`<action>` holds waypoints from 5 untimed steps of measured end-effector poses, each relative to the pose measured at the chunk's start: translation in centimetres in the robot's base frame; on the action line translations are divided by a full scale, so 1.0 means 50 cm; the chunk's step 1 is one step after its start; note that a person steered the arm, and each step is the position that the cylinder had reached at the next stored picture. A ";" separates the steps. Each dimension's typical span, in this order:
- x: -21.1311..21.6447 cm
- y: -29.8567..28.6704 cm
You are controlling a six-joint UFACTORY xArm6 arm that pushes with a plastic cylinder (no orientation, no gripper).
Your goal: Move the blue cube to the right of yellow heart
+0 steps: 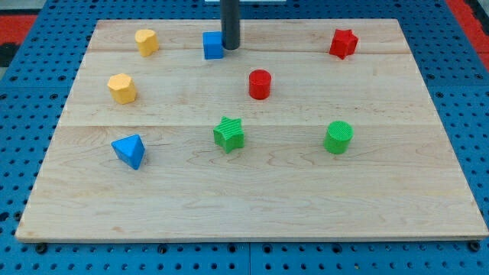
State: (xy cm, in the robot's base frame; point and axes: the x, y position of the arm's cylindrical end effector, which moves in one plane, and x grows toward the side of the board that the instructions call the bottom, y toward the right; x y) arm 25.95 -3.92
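The blue cube (213,45) sits near the board's top edge, touching my tip (230,47) on its left side. My tip is a plain rod with no fingers, so nothing is pinched. Nearer than my tip lie the blue pyramid (129,150) and the green star (229,134). Farther left of my tip stands a yellow block (146,41), probably the heart; I judge the rod is placed there to push the cube toward it.

Rod (230,23): upper length cut off by the far picture edge. My tip (230,47): beside the blue cube (213,45), contact indeterminate. Far-left yellow block (146,41): shape too small to tell.
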 end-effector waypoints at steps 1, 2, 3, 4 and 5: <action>0.000 -0.007; 0.000 -0.010; 0.000 -0.025; 0.000 -0.039; 0.000 -0.039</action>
State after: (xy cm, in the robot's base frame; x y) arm 25.95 -5.84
